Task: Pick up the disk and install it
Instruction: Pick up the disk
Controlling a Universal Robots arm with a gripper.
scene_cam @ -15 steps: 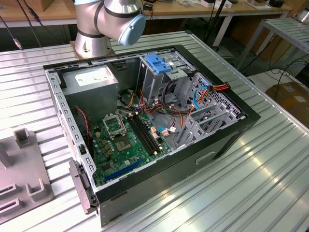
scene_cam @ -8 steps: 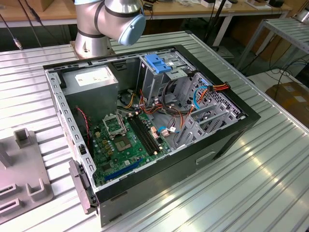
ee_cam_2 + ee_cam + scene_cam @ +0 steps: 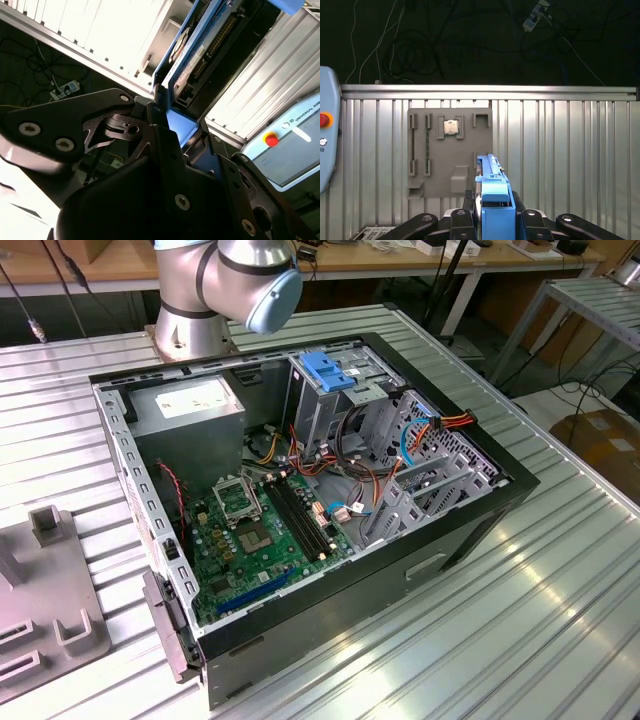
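Gripper (image 3: 495, 209) – black two-finger linkage type – is clamped on the disk (image 3: 492, 175), a flat grey-metal hard drive with a white label and a blue plastic carrier frame. The jaws are narrow and pinch the carrier's end from both sides. The second wrist view shows the same: gripper (image 3: 175, 125) closed, disk (image 3: 192, 62) sticking out past the fingertips, edge-on.

The disk is in the air, well above the ribbed aluminium table (image 3: 520, 620) and touching nothing but the fingers. In the first wrist view it hangs near the corner of the flat grey slotted fixture plate (image 3: 440, 160), which holds a small square silver chip (image 3: 451, 126).

Likely reason for the grip: holding by the frame keeps the fingers off the label face and leaves the long sides free.

Silver-and-blue robot arm (image 3: 230, 280) rises from its base behind the open black computer case (image 3: 400, 570) – the wrist points straight down at the table. The grey metal drive cage with the blue bracket (image 3: 325, 370) sits inside the case, well apart from the disk.
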